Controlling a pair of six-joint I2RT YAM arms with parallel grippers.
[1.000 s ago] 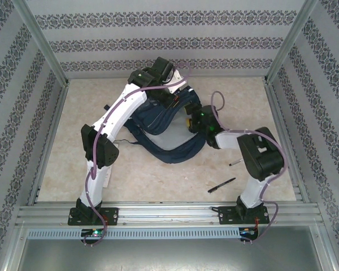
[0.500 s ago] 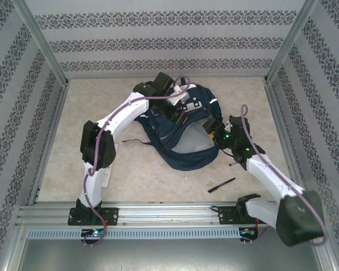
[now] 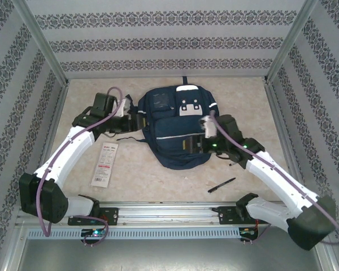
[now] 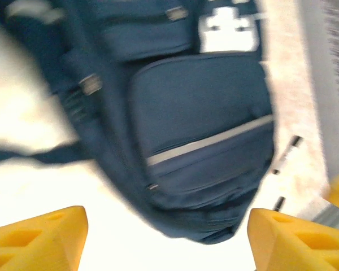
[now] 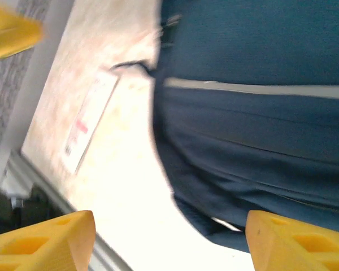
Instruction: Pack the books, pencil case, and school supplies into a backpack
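Top external showed the navy fabric backpack lying flat on the speckled table, a flat white oblong packet left of it, a slim black pen near-right; wedge-shaped yellow left fingers and right fingers stood apart, empty

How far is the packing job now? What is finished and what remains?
Done: nothing that I can confirm; the backpack lies flat, and its contents are hidden. In hand: nothing; the left claw and the right claw are both open near it. Left: the white packet and the black pen lie on the table.
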